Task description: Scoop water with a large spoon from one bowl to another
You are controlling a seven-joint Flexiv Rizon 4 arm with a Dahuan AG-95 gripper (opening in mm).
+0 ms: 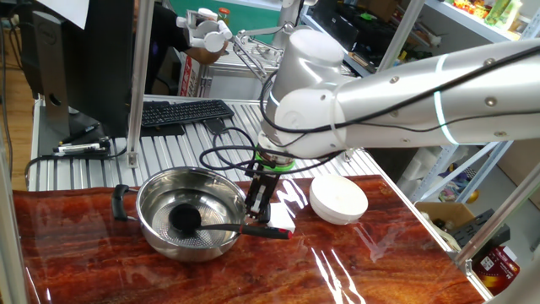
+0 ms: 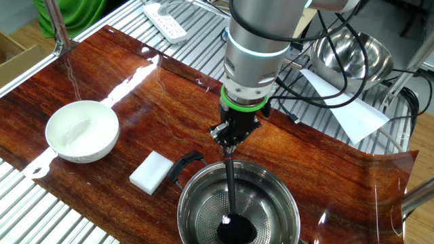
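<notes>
Glossy red-brown wood-grain tabletop mat [image 1: 211,279] overlies a ribbed metal bench surface [image 1: 93,160]. Behind the mat: black computer keyboard [image 1: 181,112], dark monitor [image 1: 80,51]. White power strip [image 2: 168,22] beyond the mat. Glare streaks the mat.
</notes>
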